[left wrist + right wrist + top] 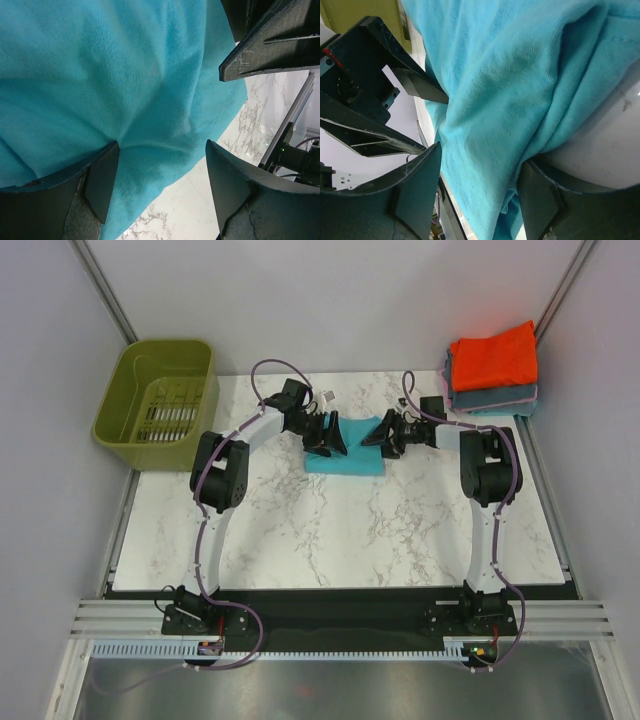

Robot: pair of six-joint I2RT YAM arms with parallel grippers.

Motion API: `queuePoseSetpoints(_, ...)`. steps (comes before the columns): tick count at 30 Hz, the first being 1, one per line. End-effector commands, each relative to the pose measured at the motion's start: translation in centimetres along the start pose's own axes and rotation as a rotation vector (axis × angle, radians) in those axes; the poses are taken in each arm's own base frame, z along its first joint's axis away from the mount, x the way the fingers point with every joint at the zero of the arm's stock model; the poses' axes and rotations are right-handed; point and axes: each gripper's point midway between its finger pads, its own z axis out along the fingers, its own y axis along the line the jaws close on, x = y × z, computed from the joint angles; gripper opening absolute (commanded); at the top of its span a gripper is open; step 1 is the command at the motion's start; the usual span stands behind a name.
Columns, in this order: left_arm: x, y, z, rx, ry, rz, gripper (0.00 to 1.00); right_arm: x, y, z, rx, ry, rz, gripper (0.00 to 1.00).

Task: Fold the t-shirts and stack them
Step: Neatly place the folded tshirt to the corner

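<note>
Teal t-shirt (345,462); orange-red shirt (493,357); olive basket (112,410); grey-veined white table (330,530)

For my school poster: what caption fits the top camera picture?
Left gripper and right gripper, both open, over the folded teal t-shirt.

Left tool (335,437) and right tool (378,432) face inward, jaws apart.
</note>
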Motion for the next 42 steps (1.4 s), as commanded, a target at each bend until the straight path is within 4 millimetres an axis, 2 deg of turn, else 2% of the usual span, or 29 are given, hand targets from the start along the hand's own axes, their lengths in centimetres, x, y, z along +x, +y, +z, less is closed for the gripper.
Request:
queuePoseSetpoints(1,-0.8,0.1,-0.1,-0.023,-0.023,0.002,0.78,-0.3,-2.7,1.1,0.06,-0.015,0.005,0.66)
queuePoseSetpoints(8,-1.0,0.2,-0.2,-0.039,-0.03,0.002,0.78,-0.7,-4.0,1.4,0.104,-0.036,0.002,0.64)
queuePoseSetpoints(12,-1.3,0.0,-0.4,-0.043,-0.041,0.009,0.78,-0.7,-4.3,2.1,0.112,-0.027,-0.018,0.57)
queuePoseSetpoints(20,-1.8,-0.3,-0.8,-0.046,-0.057,0.02,0.78,-1.3,-2.9,3.8,0.07,-0.007,-0.088,0.45)
queuePoseSetpoints(21,-1.9,-0.3,-0.8,-0.049,-0.059,0.024,0.78,-1.1,-2.6,3.9,0.061,0.001,-0.095,0.39)
queuePoseSetpoints(25,-2.4,-0.4,-1.2,-0.067,-0.075,0.047,0.78,-1.7,-1.5,3.8,0.038,-0.003,-0.136,0.23)
queuePoseSetpoints(26,-2.6,-0.3,-1.4,-0.083,-0.082,0.052,0.78,-1.7,-1.2,3.8,0.033,-0.002,-0.151,0.16)
queuePoseSetpoints(27,-3.1,-0.5,-1.9,-0.09,-0.094,0.066,0.78,-1.9,-0.9,3.2,0.041,-0.002,-0.151,0.0)
queuePoseSetpoints(29,-4.4,-1.2,-3.3,-0.118,-0.132,0.109,0.79,-3.4,0.0,2.0,0.071,-0.036,-0.222,0.0)
queuePoseSetpoints(30,-5.0,-1.5,-4.0,-0.136,-0.152,0.126,0.79,-3.3,0.2,1.3,0.095,-0.023,-0.233,0.0)
queuePoseSetpoints(31,-5.5,-1.6,-4.7,-0.156,-0.17,0.136,0.79,-4.8,1.0,0.5,0.116,-0.047,-0.33,0.0)
queuePoseSetpoints(32,-6.3,-1.7,-5.9,-0.201,-0.198,0.18,0.8,-5.2,1.6,-0.7,0.143,-0.045,-0.358,0.0)
queuePoseSetpoints(33,-6.7,-1.4,-6.5,-0.235,-0.21,0.199,0.8,-6.8,3.2,-1.6,0.15,-0.077,-0.425,0.0)
queuePoseSetpoints(35,-7.1,-0.3,-7.5,-0.316,-0.221,0.235,0.8,-8.6,3.8,-3.2,0.199,-0.11,-0.527,0.0)
queuePoseSetpoints(36,-7.3,0.1,-7.9,-0.334,-0.226,0.243,0.8,-9.7,5.2,-4.6,0.21,-0.136,-0.566,0.0)
queuePoseSetpoints(38,-7.1,1.1,-8.3,-0.367,-0.217,0.253,0.8,-11.5,5.8,-6.5,0.263,-0.169,-0.659,0.0)
queuePoseSetpoints(42,-6.8,1.8,-8.6,-0.385,-0.203,0.257,0.8,-14.5,7.6,-10.2,0.347,-0.25,-0.771,0.0)
